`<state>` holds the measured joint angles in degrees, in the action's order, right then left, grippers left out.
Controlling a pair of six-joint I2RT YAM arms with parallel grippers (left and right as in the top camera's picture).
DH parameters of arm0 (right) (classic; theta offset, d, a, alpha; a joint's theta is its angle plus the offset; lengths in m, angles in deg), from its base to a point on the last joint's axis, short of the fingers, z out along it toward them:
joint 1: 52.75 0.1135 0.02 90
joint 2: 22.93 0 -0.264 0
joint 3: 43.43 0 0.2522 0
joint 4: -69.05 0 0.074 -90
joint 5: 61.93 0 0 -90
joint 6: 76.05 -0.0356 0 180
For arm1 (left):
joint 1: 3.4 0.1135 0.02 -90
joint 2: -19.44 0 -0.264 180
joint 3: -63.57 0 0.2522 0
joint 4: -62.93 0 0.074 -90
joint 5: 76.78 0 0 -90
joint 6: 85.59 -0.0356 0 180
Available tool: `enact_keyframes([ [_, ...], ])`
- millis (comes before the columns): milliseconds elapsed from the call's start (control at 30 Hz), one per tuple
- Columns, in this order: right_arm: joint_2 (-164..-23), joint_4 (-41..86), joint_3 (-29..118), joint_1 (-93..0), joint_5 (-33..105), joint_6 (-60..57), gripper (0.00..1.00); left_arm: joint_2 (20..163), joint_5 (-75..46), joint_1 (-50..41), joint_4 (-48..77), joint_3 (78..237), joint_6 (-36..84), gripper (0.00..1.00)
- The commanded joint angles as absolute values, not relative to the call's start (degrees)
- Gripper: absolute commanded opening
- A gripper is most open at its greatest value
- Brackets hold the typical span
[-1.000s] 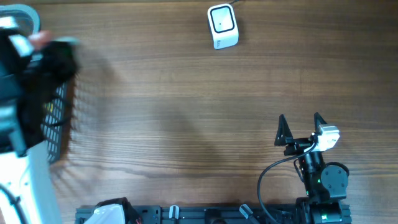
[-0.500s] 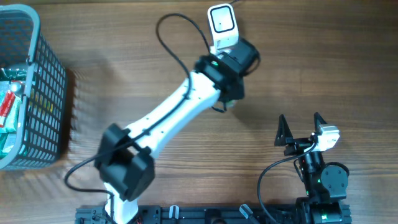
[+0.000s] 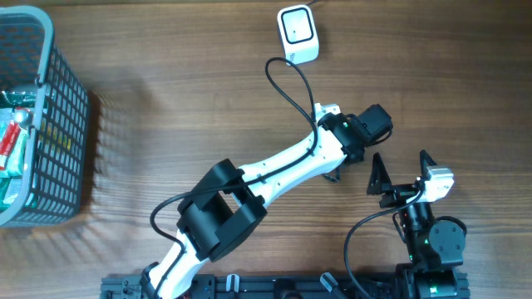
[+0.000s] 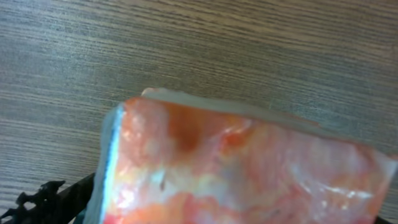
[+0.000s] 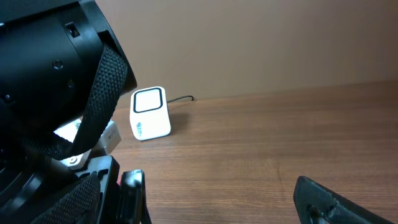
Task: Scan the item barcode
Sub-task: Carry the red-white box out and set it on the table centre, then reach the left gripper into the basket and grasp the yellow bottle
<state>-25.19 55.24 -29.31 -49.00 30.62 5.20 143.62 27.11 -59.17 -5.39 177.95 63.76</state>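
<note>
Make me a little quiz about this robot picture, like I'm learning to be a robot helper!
1. True or false: the white scanner stands on the wooden table, outside the basket.
2. What colour is the packet close to the left wrist camera? A green, B orange-pink, C blue.
3. Fill in the gap: the right gripper has its jaws ____.
Key: 1 true; 2 B; 3 open.
</note>
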Motion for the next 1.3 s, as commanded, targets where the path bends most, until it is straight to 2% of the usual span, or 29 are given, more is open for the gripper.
enact_keyframes([
  [0,-24.97,55.39,-29.35,-49.28,30.77,4.87,1.0,139.47,29.93,-58.99,-5.26,178.63,57.47,1.0],
  [133,-24.97,55.39,-29.35,-49.28,30.77,4.87,1.0,129.48,40.09,-56.98,-5.22,179.81,47.46,1.0],
  [200,-24.97,55.39,-29.35,-49.28,30.75,4.87,1.0,123.06,47.33,-53.16,-5.33,179.83,40.77,1.0],
  [300,-24.97,55.39,-29.35,-49.28,30.75,4.9,1.0,112.26,49.93,-40.55,-5.85,179.83,24.42,1.0],
  [400,-24.97,55.39,-29.35,-49.28,30.77,4.9,1.0,104.39,49.4,-23.76,-5.85,179.83,18.28,1.0],
  [500,-24.97,55.39,-29.35,-49.28,30.77,4.87,1.0,99.17,38.48,1.57,-5.87,179.83,18.02,1.0],
  [567,-24.97,55.39,-29.35,-49.28,30.77,4.85,1.0,99.58,27.07,17.11,-5.92,179.66,16.38,1.0],
  [633,-24.97,55.39,-29.35,-49.28,30.75,4.87,1.0,102.27,15.44,28.37,-5.92,179.66,16.38,1.0],
  [700,-24.97,55.39,-29.35,-49.28,30.77,4.87,1.0,106.73,10.26,34.9,-6.68,179.66,16.38,1.0],
  [900,-24.97,55.39,-29.35,-49.28,30.75,4.87,1.0,124.19,9.78,37.24,-10.86,179.66,13.56,1.0],
  [1133,-24.97,55.39,-29.35,-49.28,30.75,4.85,1.0,133.07,8.53,37.22,-11.29,178.43,12.09,0.98],
  [1167,-24.97,55.39,-29.35,-49.28,30.77,4.87,1.0,133.46,8.53,37.22,-10.53,177.51,12.09,0.97],
  [1267,-24.97,55.39,-29.35,-49.28,30.77,4.87,1.0,133.64,8.6,37.35,-7.95,174.98,12.09,0.79],
])
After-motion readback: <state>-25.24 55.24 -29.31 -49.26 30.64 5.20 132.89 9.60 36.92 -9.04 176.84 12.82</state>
